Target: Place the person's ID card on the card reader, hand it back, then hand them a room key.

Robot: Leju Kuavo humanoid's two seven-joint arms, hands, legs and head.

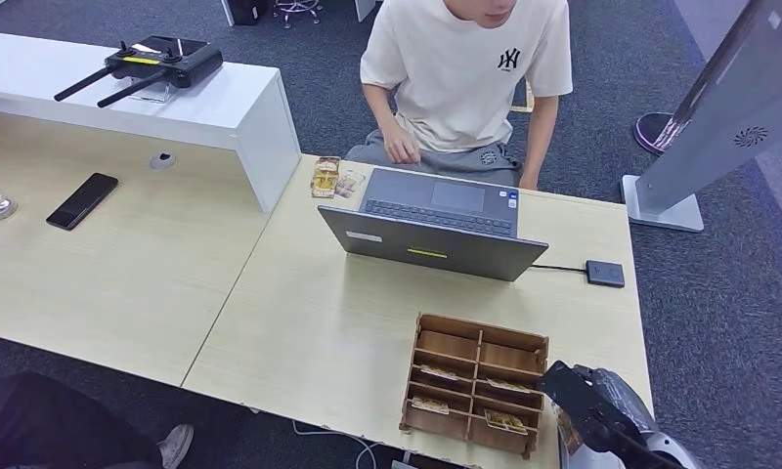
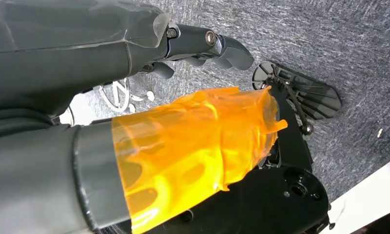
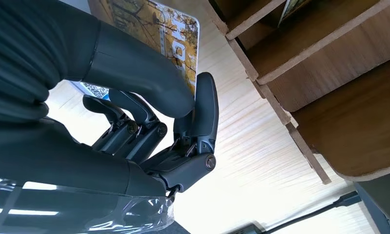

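Right hand (image 3: pixel 149 122) pinches a room key (image 3: pixel 176 36) beside the wooden organizer's (image 1: pixel 477 383) edge; left hand (image 2: pixel 203 46) holds nothing.

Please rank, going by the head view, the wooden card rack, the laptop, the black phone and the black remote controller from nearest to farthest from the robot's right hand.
From the right hand, which pinches a card:
1. Wooden card rack, right beside the hand at the near table edge.
2. Laptop, mid-table before the seated person.
3. Black phone, on the left desk.
4. Black remote controller, on the raised white counter, far left.

An open grey laptop (image 1: pixel 434 223) sits on the table (image 1: pixel 299 322). A black phone (image 1: pixel 82 200) lies far left, and a black remote controller rests on the white shelf (image 1: pixel 221 107).
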